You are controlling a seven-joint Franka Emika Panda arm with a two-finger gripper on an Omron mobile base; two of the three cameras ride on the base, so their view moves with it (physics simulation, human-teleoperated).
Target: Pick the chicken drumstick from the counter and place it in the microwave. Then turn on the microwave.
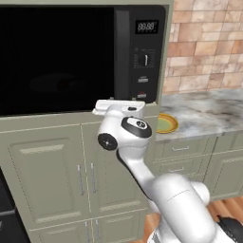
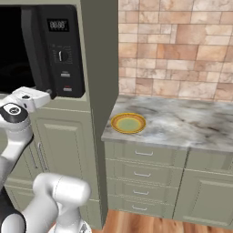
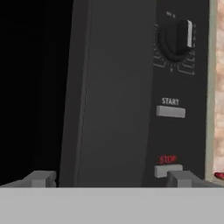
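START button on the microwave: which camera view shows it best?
The hand view: the START button is large, its label readable, between the dial and the STOP button. Both base views show it as a tiny pale bar on the control panel, unreadable.

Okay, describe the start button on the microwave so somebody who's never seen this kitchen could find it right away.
Find the black microwave built into the grey-green cabinets, then its control panel right of the dark glass door. On that panel, below the dial, sits the START button, a small grey bar with START in white above it. The similar STOP button lower down is labelled in red.
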